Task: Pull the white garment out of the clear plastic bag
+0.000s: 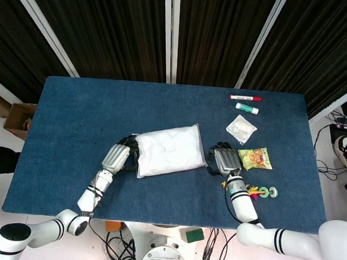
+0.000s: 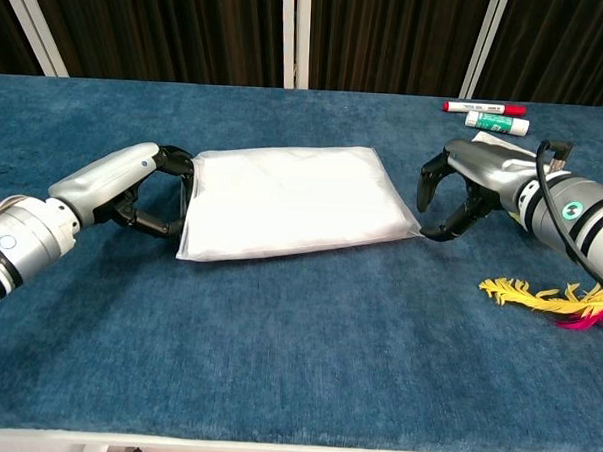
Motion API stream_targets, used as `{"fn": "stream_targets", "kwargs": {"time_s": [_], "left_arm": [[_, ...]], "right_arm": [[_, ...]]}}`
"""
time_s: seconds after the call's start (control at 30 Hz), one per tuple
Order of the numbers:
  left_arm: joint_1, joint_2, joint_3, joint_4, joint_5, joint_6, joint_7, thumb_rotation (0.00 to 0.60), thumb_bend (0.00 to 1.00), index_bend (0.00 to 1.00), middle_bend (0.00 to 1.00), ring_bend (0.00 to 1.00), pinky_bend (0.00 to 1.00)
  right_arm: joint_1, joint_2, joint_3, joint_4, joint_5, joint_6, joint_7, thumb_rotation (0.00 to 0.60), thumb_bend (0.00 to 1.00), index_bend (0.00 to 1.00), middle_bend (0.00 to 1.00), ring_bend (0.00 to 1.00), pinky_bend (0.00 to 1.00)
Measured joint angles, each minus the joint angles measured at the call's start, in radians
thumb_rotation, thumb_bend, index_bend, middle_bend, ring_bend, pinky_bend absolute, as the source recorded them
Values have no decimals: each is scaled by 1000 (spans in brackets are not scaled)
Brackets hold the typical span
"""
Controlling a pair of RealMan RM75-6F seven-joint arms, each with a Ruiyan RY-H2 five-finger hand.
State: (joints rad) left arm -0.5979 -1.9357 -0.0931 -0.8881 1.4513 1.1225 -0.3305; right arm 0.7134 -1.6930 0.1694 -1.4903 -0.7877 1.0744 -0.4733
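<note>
Mid-table on the blue cloth (image 1: 74,136), the clear plastic bag (image 2: 283,200) lies flat with the white garment (image 1: 169,148) fully inside. Left hand (image 2: 143,191) sits at the bag's left edge, fingers curled against it; whether it grips cannot be told. Right hand (image 2: 463,188) is at the right corner, fingers curved and apart, fingertips near the bag, holding nothing visible. Markers (image 1: 245,97), snack packet (image 1: 255,158) lie to the right.

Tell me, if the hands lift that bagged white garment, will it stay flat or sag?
It would probably sag: the bag looks like a soft, puffy pillow, rounded at its edges, with nothing stiff inside. It is likely light for its size, being folded cloth. The shiny plastic may be slippery, so the left hand and right hand at its two ends could lose their hold.
</note>
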Motion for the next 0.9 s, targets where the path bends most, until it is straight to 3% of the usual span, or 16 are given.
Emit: {"fn": "stream_targets", "kwargs": {"time_s": [0.27,0.53,0.9], "left_arm": [[-1,0,-4,-3,0,-6,6,600,613,788,300,86,155],[-1,0,-3,-4,3,-11,2,600,613,790,300,86,154],[-8,-3,-7,-15,10,-8,3,600,614,793,300,86,154]], "right_arm": [[-7,-43,12,48,26,-14,-1,600,303,565,398,143,156],[-20,-30,22,8,28,-17,7,600,298,544,403,143,156],[2,-60,25,13,54,11,-93,600,359,527,385,143,158]]}}
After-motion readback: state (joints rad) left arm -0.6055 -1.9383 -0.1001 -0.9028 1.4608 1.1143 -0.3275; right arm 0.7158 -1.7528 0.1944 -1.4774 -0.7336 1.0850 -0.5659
